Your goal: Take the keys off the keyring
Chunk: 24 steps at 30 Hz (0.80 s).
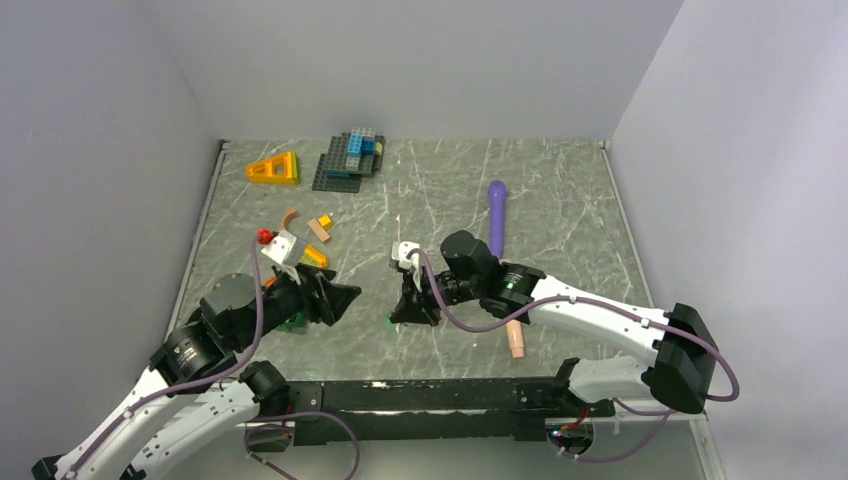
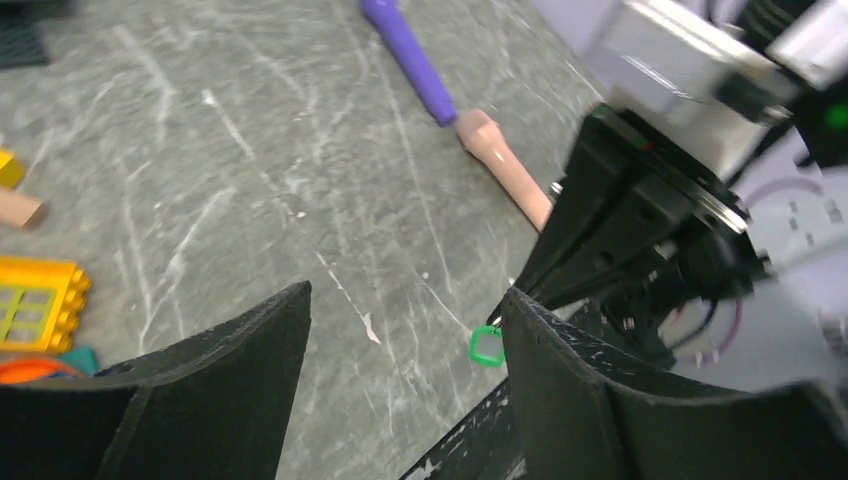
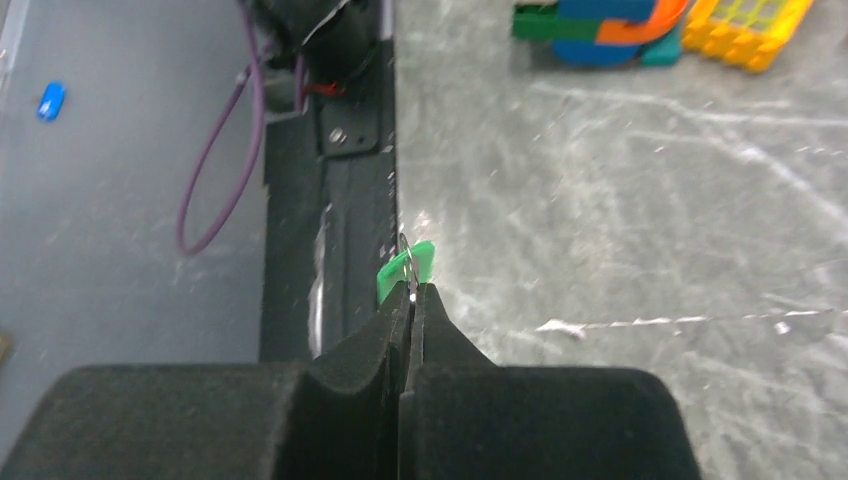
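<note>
Near the front edge of the table (image 1: 560, 200), your right gripper (image 3: 411, 292) had its jaws pressed fully together on the thin wire keyring (image 3: 408, 268). The green key (image 3: 424, 260) hung on that ring right at the jaw tips. Your left gripper (image 2: 405, 300) faced it from the left, jaws spread apart and holding nothing, with the green key just beside one finger.

Stone-look veined table (image 1: 560, 200), scuffed matt black left end effector fingers (image 2: 620, 400), green plastic key head (image 3: 392, 282), shiny metal keyring (image 3: 408, 262)
</note>
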Each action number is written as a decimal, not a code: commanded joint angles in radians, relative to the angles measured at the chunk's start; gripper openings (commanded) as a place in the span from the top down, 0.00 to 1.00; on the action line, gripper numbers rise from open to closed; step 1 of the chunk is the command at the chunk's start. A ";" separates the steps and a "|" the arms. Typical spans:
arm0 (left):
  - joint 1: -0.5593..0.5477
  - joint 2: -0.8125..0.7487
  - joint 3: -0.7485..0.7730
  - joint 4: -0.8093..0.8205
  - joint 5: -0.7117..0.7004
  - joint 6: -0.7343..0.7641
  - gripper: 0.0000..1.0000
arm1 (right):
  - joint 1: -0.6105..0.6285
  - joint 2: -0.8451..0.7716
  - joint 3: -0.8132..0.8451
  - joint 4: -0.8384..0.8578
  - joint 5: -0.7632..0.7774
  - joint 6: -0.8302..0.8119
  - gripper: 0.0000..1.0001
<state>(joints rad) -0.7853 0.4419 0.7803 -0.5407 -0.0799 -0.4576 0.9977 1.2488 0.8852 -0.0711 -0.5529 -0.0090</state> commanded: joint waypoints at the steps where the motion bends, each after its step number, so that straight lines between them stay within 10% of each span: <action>1: -0.003 0.028 0.016 0.071 0.273 0.197 0.28 | 0.003 -0.025 0.089 -0.197 -0.168 -0.091 1.00; 17: -0.032 0.176 -0.017 0.222 0.618 0.199 0.41 | 0.004 -0.068 0.136 -0.298 -0.197 -0.110 1.00; 24: -0.116 0.231 0.001 0.183 0.488 0.223 0.45 | 0.004 -0.058 0.150 -0.310 -0.195 -0.115 1.00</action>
<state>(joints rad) -0.8516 0.6407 0.7662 -0.3786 0.4702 -0.2691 0.9977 1.1957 0.9836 -0.3672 -0.7349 -0.0986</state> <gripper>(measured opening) 0.562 0.020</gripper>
